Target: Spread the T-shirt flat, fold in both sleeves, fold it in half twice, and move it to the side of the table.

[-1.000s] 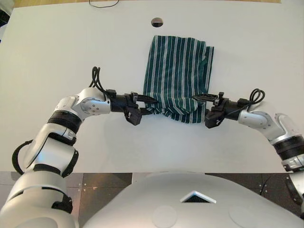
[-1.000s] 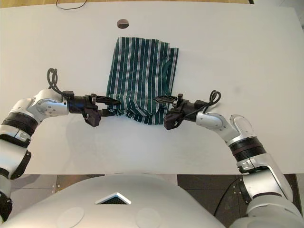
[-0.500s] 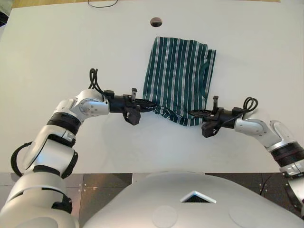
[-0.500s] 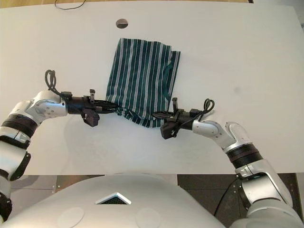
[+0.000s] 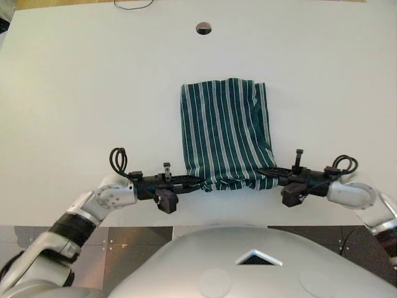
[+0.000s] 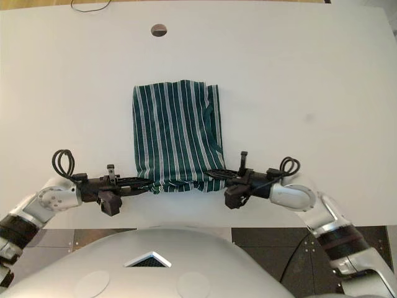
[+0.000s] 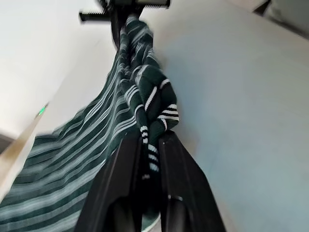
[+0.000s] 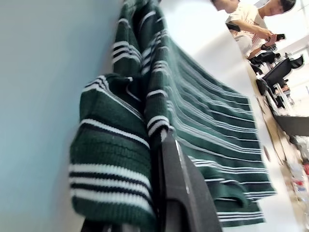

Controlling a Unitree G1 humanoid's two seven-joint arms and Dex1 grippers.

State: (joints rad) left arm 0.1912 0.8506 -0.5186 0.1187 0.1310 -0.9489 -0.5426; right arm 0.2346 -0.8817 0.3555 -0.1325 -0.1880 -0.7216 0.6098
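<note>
The green T-shirt (image 5: 224,130) with thin white stripes lies folded as a narrow rectangle on the white table (image 5: 87,105), its near edge close to the table's front. My left gripper (image 5: 197,182) is shut on the shirt's near left corner, and my right gripper (image 5: 263,172) is shut on the near right corner. In the left wrist view the bunched striped cloth (image 7: 147,108) is pinched between the fingers (image 7: 126,164). The right wrist view has folded fabric (image 8: 120,145) clamped against a finger (image 8: 178,188).
A round cable hole (image 5: 203,28) sits in the table at the back, with a dark cable (image 5: 132,5) beyond it. Bare table surface lies to the left and right of the shirt. The front edge (image 5: 93,223) is just below both grippers.
Both grippers have pulled the shirt's near corners toward the front edge of the table, dragging the whole shirt closer. The shirt now lies straighter and shorter.
</note>
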